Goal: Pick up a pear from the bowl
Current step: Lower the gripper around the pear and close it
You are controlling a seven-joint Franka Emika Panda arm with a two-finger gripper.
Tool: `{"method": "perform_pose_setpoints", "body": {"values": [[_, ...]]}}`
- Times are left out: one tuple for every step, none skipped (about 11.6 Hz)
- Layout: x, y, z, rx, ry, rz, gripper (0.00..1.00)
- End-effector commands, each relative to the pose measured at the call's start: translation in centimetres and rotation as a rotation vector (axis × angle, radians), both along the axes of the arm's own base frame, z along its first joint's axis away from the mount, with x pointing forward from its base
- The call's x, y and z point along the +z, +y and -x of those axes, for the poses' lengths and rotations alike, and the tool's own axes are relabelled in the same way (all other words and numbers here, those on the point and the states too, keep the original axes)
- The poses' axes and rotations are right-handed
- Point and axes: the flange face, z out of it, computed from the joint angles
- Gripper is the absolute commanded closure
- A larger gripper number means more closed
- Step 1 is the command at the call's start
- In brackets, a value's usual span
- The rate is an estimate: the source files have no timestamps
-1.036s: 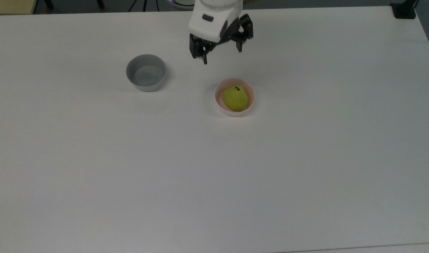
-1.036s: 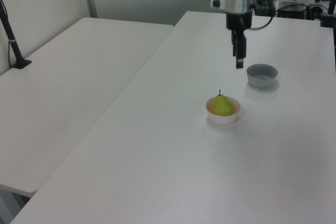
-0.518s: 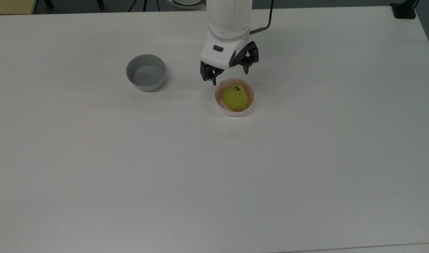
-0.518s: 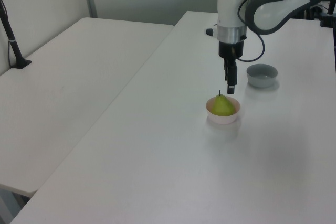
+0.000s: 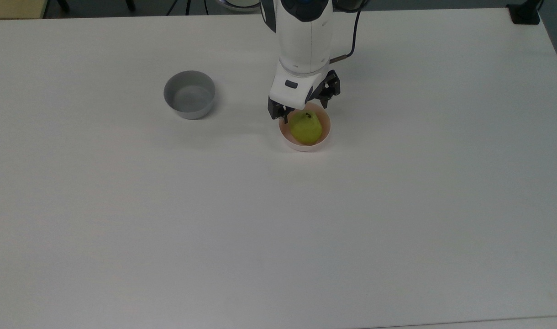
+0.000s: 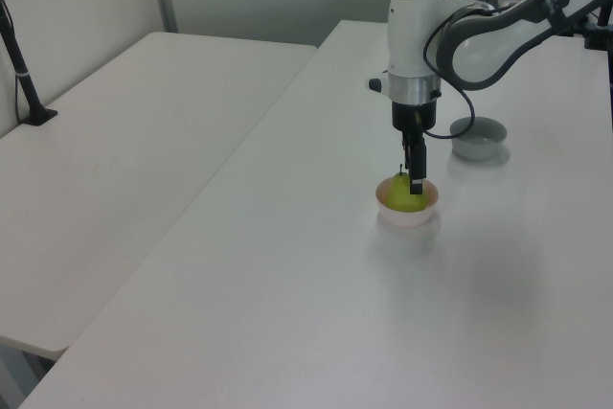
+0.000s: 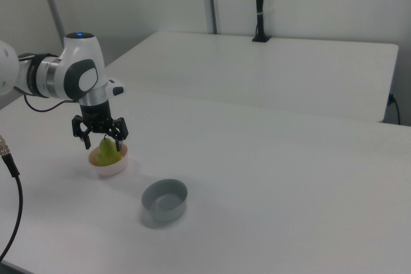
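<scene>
- The pear (image 5: 306, 128) is sitting stem-up in the pink bowl (image 5: 298, 144); likely light, smooth and slippery, best squeezed across its wide belly.
- The pincer (image 5: 303, 109) is hovering spread wide, straddling the fruit.
- A grey bowl (image 5: 189, 94) is standing apart on the worktop (image 5: 278, 228).

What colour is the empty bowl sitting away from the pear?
Grey bowl, inside and out; the top view shows it best.

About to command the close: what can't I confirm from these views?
- Top view: the gripper body covers the far rim of the bowl.
- Left view: one finger crosses the pear, hiding any contact.
- Right view: fingertip depth beside the pear is too small to judge.
</scene>
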Motion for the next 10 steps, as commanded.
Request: {"method": "perform_pose_setpoints", "body": {"values": [[-1.1,1.2,-0.1,0.005,-0.041,0.004,0.00],[-1.9,1.2,-0.3,0.009,-0.037,0.008,0.02],[-2.0,1.2,-0.3,0.012,-0.042,0.014,0.16],[-1.9,1.4,-0.4,0.017,-0.048,0.013,0.34],[-2.0,1.4,-0.3,0.018,-0.047,0.013,0.53],[-1.9,1.4,-0.4,0.017,-0.048,0.013,0.78],[-1.9,1.1,-0.4,0.013,-0.045,0.014,0.96],[-1.8,1.0,-0.4,0.012,-0.042,0.015,1.00],[-1.5,0.7,-0.4,0.008,-0.045,0.016,1.00],[-0.9,0.6,-0.4,0.006,-0.053,0.015,1.00]]}}
